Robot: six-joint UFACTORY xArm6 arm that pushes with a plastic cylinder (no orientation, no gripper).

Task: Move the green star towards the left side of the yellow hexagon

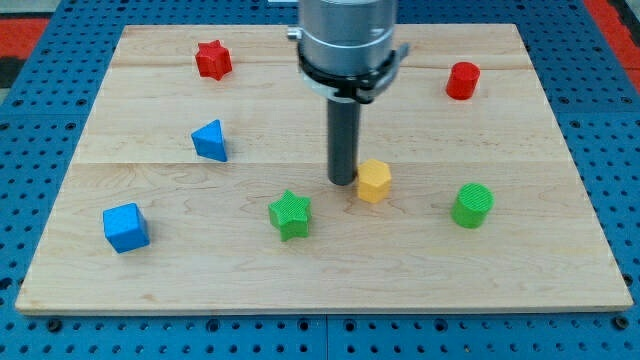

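Note:
The green star [291,214] lies on the wooden board [320,270], below and left of centre. The yellow hexagon [373,181] sits to its upper right, near the board's middle. My tip [343,183] rests on the board just left of the yellow hexagon, almost touching it, and up and to the right of the green star, about a block's width away from it. The rod rises straight up to the grey arm housing at the view's top.
A red star [213,59] is at the top left and a red cylinder [462,80] at the top right. A blue triangle [210,140] and a blue cube [126,227] are on the left. A green cylinder [472,205] is on the right.

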